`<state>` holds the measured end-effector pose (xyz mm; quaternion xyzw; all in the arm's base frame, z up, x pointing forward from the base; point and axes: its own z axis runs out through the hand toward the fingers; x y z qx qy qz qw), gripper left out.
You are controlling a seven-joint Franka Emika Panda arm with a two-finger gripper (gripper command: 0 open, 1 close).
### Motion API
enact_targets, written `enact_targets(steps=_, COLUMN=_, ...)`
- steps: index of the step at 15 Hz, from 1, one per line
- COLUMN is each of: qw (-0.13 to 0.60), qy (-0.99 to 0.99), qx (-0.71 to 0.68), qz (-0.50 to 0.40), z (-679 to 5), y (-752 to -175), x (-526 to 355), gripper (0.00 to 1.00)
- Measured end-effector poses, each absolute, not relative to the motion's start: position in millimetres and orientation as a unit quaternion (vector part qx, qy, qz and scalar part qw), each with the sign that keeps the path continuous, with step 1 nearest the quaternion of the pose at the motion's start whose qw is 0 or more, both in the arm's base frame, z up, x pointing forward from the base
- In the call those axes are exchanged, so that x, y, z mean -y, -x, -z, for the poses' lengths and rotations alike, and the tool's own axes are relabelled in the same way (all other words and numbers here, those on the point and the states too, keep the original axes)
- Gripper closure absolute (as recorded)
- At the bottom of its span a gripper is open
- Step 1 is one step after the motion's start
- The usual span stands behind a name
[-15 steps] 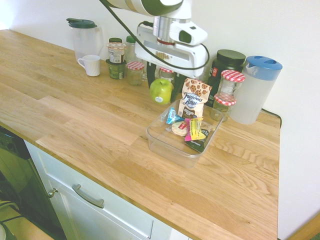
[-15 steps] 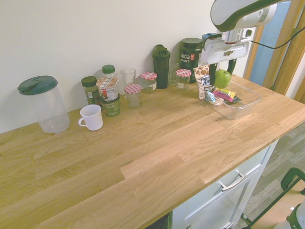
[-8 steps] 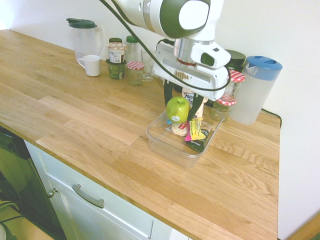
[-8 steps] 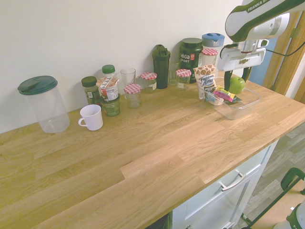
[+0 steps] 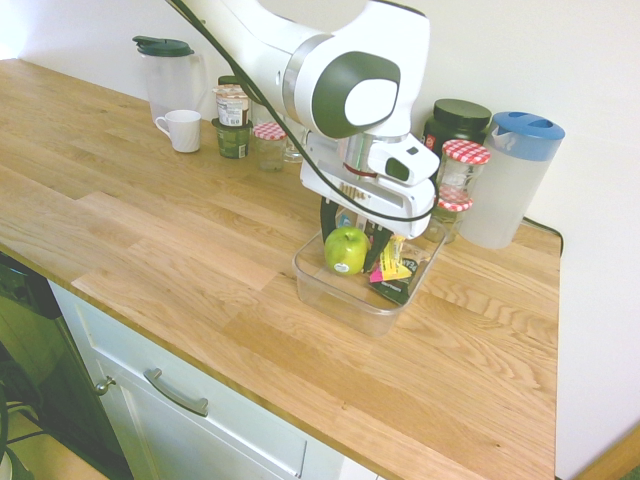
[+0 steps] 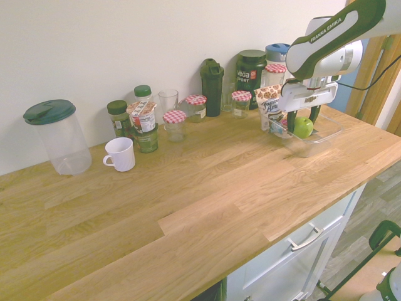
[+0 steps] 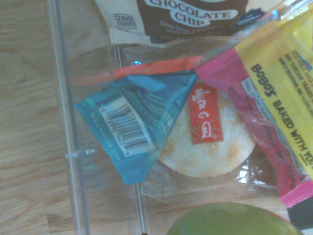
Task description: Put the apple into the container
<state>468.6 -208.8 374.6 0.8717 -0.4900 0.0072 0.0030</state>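
You are seeing the apple [image 5: 346, 251], round, bright green and stickered, being gripped upright between two dark fingers [image 5: 328, 217] at the container. You are viewing the container [image 5: 345, 305], clear, shallow, rectangular and round-cornered, sitting flat on the wooden counter [image 5: 200, 270], holding wrapped snacks [image 5: 392, 265].

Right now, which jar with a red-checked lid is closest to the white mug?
It's the squat glass jar right beside the stacked green tub; the other red-checked jars stand farther from the mug.
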Motion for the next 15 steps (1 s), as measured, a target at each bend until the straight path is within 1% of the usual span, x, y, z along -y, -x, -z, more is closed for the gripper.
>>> enact_targets(steps=5, qw=0.007, qy=-0.869, qx=0.496, qz=0.006, z=-357.2, y=-467.8, x=209.7, gripper=0.0)
enact_targets(steps=10, qw=0.008, qy=-0.867, qx=0.499, qz=0.004, z=-355.1, y=-465.1, x=210.6, gripper=0.0)
enact_targets(steps=13, qw=0.004, qy=-0.868, qx=0.496, qz=-0.015, z=-384.0, y=-465.4, x=209.0, gripper=0.0)
enact_targets(steps=15, qw=-0.002, qy=-0.876, qx=0.481, qz=-0.043, z=-440.0, y=-465.6, x=194.1, gripper=0.0)
